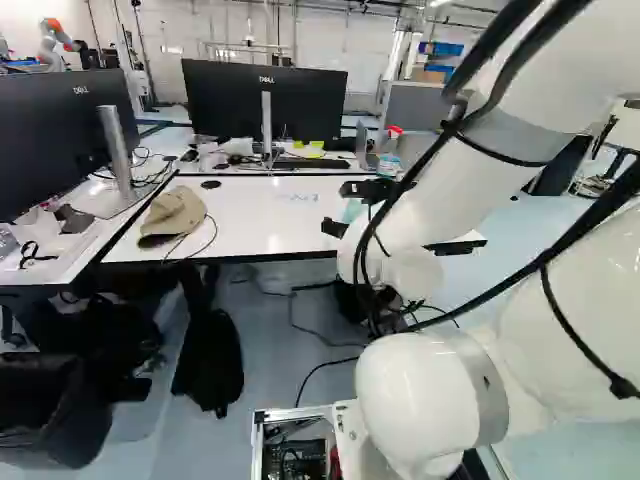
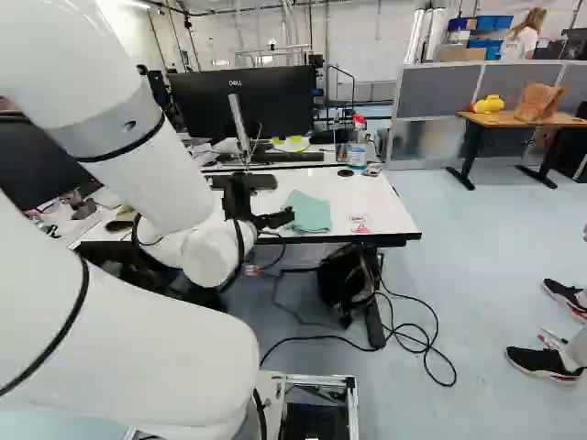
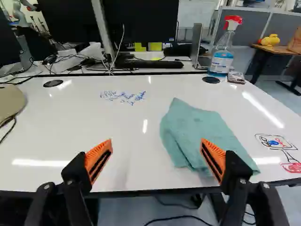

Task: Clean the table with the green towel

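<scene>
My gripper hangs at the near side of the white table; in the wrist view the gripper stands open, nothing between its orange pads. A green towel lies flat with some folds near the table's front edge, ahead of the gripper and partly behind one finger. Blue scribbles mark the tabletop beyond the towel. A red and blue drawing is on the table beside the towel, near the corner.
A spray bottle stands at the table's far edge, close to a monitor. A tan cap with a cable lies at the other end of the table. Below hang a black bag and loose cables. Another robot stands far off.
</scene>
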Tool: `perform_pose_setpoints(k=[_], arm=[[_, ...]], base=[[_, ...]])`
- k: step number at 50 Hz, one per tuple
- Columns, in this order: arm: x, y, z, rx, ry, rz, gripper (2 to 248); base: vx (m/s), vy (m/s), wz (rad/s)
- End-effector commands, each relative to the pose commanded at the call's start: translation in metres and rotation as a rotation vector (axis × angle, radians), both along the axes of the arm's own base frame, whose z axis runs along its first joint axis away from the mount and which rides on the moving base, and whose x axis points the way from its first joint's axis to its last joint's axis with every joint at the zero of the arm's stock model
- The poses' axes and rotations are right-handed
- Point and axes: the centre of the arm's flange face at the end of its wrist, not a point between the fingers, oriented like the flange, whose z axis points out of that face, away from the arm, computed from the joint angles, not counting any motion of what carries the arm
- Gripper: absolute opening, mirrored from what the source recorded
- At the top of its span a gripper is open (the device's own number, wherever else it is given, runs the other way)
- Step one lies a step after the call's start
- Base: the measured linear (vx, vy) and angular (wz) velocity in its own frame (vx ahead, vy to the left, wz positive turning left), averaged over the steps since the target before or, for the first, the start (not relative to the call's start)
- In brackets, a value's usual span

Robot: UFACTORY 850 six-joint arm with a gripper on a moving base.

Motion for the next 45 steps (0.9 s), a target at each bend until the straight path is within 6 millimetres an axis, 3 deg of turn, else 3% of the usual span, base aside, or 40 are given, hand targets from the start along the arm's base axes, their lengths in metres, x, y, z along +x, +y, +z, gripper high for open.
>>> perform_pose_setpoints(k=[20,45], arm=[[0.023,-0.029,0.024,-0.003,-0.060,-0.098,247],[0.057,-0.061,0.028,-0.004,-0.047,-0.184,247]], base=[[0.000,0.000,0.000],[0.000,0.000,0.000]])
